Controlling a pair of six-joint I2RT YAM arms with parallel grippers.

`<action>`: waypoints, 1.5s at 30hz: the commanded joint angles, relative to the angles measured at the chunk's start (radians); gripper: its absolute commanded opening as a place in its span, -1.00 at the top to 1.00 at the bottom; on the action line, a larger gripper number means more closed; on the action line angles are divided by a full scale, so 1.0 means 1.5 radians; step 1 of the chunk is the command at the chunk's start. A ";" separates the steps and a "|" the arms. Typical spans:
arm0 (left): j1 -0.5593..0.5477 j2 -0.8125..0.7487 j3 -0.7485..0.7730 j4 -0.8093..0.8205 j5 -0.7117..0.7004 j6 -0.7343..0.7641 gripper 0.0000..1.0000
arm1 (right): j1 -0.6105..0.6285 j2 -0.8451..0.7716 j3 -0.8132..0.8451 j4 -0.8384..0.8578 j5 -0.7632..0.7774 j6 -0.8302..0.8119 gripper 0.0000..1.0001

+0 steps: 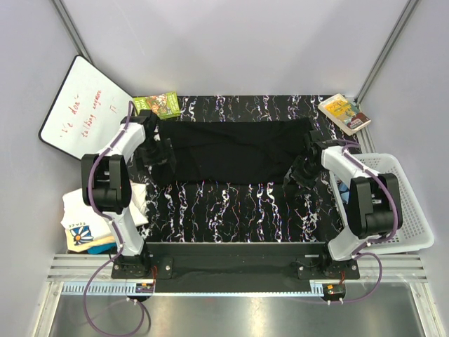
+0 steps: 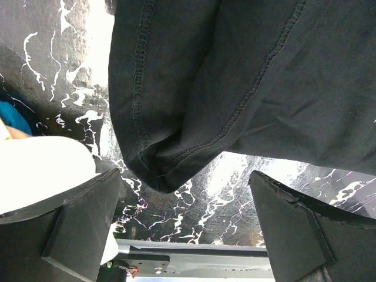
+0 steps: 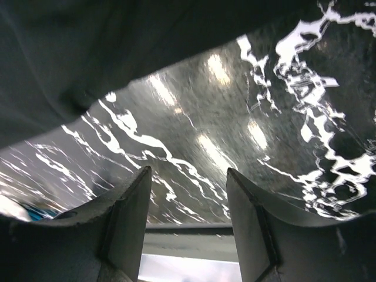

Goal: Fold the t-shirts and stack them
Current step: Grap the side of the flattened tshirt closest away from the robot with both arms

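Pale grey walls [image 1: 231, 42] close in three sides, with a metal post [image 1: 70, 28] slanting up at the far left corner and a second post [image 1: 384, 45] at the far right. The table [image 1: 238, 203] has a black top veined with white, glossy enough to show soft streaks of light in the right wrist view. A whiteboard [image 1: 81, 109] with red writing leans at the left. A white slatted basket [image 1: 410, 203] sits at the right edge. A green booklet [image 1: 158, 105] and a yellow book [image 1: 344, 114] lie at the far corners. A ribbed metal rail [image 1: 231, 267] runs along the near edge.
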 commanded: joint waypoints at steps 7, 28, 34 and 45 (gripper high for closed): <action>-0.003 -0.015 -0.012 0.033 0.015 0.023 -0.82 | -0.002 0.054 0.001 0.135 0.016 0.093 -0.20; -0.066 0.051 -0.015 0.049 -0.032 0.053 0.53 | 0.001 0.107 0.026 0.227 0.024 0.115 1.00; -0.065 0.043 -0.025 0.050 -0.080 0.048 1.00 | 0.001 -0.013 0.018 0.161 0.015 0.091 1.00; -0.059 0.032 -0.015 0.041 -0.119 0.060 1.00 | 0.000 -0.108 0.102 0.052 0.060 0.036 1.00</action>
